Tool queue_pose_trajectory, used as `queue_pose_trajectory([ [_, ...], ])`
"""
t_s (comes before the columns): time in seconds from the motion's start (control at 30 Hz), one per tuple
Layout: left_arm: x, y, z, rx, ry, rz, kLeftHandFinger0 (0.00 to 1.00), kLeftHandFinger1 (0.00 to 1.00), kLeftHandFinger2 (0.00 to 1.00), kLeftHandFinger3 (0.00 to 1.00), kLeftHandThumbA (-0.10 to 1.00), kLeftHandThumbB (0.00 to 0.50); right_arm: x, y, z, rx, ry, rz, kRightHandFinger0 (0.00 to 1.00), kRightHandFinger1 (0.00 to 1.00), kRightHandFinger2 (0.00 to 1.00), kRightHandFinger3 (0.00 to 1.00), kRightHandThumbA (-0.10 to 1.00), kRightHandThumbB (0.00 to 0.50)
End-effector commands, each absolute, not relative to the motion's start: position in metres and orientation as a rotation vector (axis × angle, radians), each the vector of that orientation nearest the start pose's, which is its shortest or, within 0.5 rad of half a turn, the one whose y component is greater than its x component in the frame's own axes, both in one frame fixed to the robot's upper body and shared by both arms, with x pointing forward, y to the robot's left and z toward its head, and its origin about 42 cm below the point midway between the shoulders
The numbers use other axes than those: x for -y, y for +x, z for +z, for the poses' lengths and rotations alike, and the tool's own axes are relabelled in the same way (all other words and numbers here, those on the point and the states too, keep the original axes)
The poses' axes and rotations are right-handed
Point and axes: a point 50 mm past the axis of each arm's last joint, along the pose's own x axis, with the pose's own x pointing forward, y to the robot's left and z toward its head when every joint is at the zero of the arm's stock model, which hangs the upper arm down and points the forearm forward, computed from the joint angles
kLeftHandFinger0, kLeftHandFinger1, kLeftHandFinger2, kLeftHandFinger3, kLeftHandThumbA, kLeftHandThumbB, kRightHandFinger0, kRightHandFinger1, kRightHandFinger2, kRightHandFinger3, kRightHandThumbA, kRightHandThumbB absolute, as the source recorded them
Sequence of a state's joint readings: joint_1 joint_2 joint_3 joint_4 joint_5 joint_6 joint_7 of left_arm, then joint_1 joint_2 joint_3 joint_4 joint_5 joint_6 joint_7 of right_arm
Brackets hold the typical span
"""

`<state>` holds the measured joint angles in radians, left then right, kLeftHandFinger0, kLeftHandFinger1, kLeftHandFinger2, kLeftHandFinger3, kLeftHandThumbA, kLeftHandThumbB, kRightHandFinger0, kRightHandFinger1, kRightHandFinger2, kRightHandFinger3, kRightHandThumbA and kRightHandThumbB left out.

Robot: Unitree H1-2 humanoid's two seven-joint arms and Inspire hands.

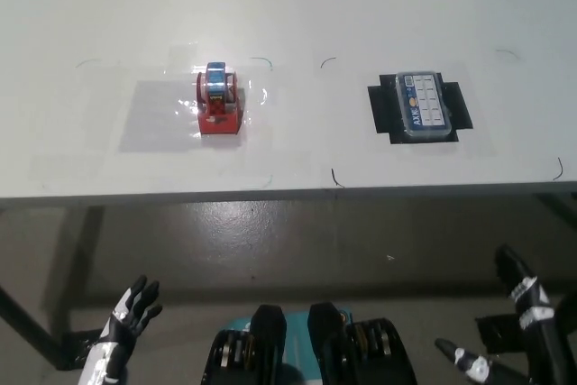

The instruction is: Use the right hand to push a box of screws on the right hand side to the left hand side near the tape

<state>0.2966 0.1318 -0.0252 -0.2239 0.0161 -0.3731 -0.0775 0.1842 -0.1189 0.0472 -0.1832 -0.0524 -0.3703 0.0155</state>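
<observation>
the white table (pixel 288 6) carries the box of screws (pixel 425 106) on a black patch (pixel 382 107) at its right, well apart from the red tape dispenser (pixel 219 96). below the table, right hand (pixel 518 326) and left hand (pixel 126 322) have fingers spread, holding nothing.

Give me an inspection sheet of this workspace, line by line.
Surface: white table, with faint pen marks and clear film patches.
Job's things: box of screws on a black patch at the right; red tape dispenser at the left, well apart from the box.
Clutter: nothing seen.
Hands: left hand open, low at lower left; right hand open, lower right; both off the table.
Cables: nothing seen.
Surroundings: grey floor below the table edge.
</observation>
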Motion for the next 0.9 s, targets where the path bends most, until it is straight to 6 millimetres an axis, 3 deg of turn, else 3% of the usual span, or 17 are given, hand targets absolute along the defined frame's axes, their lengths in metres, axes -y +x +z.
queue_pose_trajectory([
  [0.0,-0.247,0.177,0.132,0.413,0.155,-0.119,1.00,1.00,1.00,1.00,1.00,0.010,0.249,0.250,0.161,0.534,-0.171,0.048,1.00,1.00,1.00,1.00,1.00,0.258],
  [0.1,-0.246,0.176,0.132,0.415,0.153,-0.120,1.00,1.00,1.00,1.00,1.00,0.003,0.252,0.265,0.173,0.555,-0.183,0.032,1.00,1.00,1.00,1.00,1.00,0.278],
  [0.27,-0.246,0.174,0.131,0.409,0.157,-0.123,1.00,1.00,1.00,1.00,1.00,0.007,0.258,0.308,0.210,0.607,-0.203,0.002,1.00,1.00,1.00,1.00,1.00,0.274],
  [0.43,-0.246,0.175,0.132,0.410,0.155,-0.115,1.00,1.00,1.00,1.00,1.00,0.001,0.264,0.351,0.241,0.659,-0.212,-0.018,1.00,1.00,1.00,1.00,1.00,0.206],
  [0.6,-0.244,0.177,0.131,0.419,0.151,-0.122,1.00,1.00,1.00,1.00,0.99,0.002,0.270,0.392,0.256,0.643,-0.201,-0.040,1.00,1.00,1.00,1.00,1.00,0.200],
  [0.7,-0.244,0.175,0.131,0.416,0.149,-0.121,1.00,1.00,1.00,1.00,0.99,0.006,0.272,0.422,0.267,0.610,-0.182,-0.051,1.00,1.00,1.00,1.00,1.00,0.251],
  [0.87,-0.245,0.175,0.133,0.416,0.153,-0.122,1.00,1.00,1.00,1.00,1.00,0.000,0.272,0.460,0.283,0.579,-0.200,-0.063,1.00,1.00,1.00,1.00,1.00,0.216],
])
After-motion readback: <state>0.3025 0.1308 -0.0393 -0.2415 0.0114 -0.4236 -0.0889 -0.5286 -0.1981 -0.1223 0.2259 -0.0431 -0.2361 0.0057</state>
